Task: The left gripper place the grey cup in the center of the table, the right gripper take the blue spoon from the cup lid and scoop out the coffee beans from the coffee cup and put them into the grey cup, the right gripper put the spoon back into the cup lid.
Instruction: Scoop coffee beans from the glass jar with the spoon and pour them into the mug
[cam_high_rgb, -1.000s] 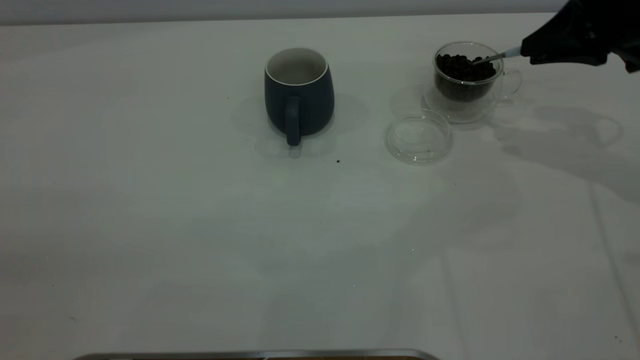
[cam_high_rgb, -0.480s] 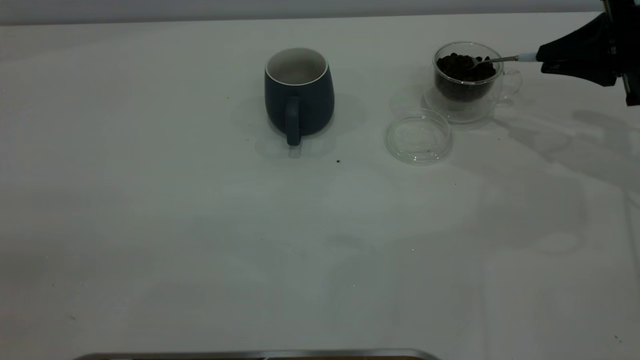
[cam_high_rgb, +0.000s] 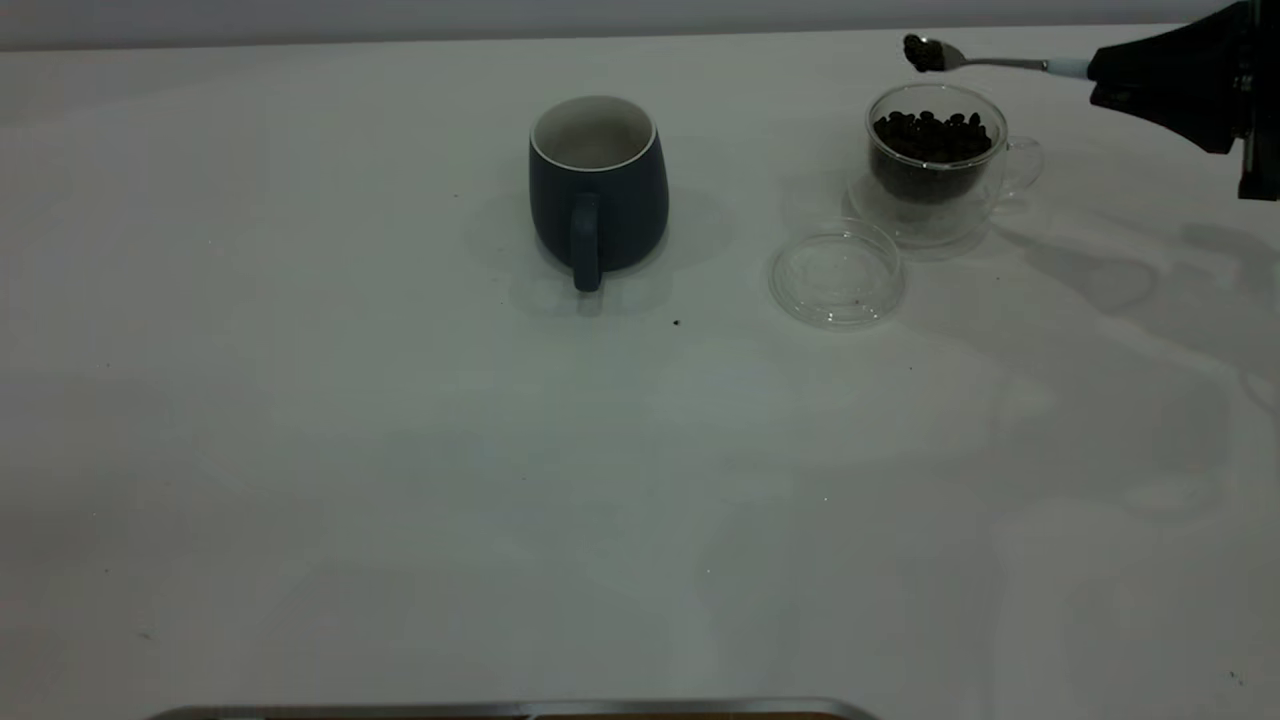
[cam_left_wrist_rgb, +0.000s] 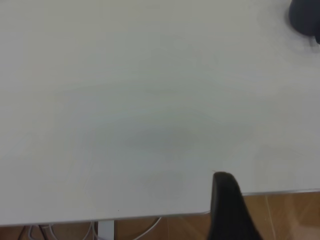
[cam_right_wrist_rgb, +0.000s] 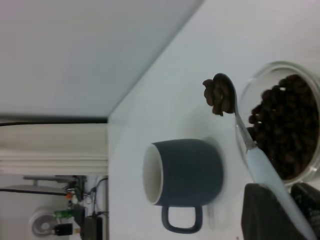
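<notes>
Blue spoon (cam_high_rgb: 985, 62), loaded with coffee beans (cam_high_rgb: 918, 50), sits clamped in my right gripper (cam_high_rgb: 1165, 85) at the frame's upper right, above the coffee cup (cam_high_rgb: 935, 160). Grey cup (cam_high_rgb: 597, 190) stands placed upper centre; tipping beans and returning the spoon to the cup lid (cam_high_rgb: 837, 273) remain.

Blue spoon (cam_high_rgb: 1000, 62) hangs in the upper right with a few coffee beans (cam_high_rgb: 918, 52) in its bowl — right above the glass coffee cup (cam_high_rgb: 935, 160). Grey cup (cam_high_rgb: 597, 185) sits upright top center, empty — cup lid (cam_high_rgb: 837, 274) lies flat just right of it.

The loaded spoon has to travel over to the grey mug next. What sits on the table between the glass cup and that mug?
Only bare table lies between the coffee cup and the grey cup in the exterior view. The cup lid sits nearer the camera, off that line.
</notes>
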